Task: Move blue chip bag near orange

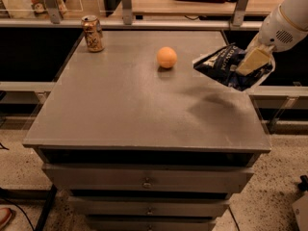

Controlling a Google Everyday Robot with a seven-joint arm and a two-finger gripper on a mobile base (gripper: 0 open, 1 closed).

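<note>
The arm (pixel 288 19) comes in from the upper right, well to the right of the orange (pixel 167 57), its white forearm slanting down and leftward to the wrist; the gripper (pixel 253 61) points down and to the left, to the right of the orange and slightly nearer the camera; its pale jaws are clenched on the right end of the blue chip bag (pixel 219 63); the bag hangs tilted in the air, clear of the grey tabletop (pixel 120 105), with its free end reaching toward the orange but apart from it; its shadow (pixel 211 106) lies on the surface, nearer the front edge than the orange; the orange rests on the tabletop; a gold-brown drink can (pixel 92 33) stands upright well to the left of the orange, toward the back.
</note>
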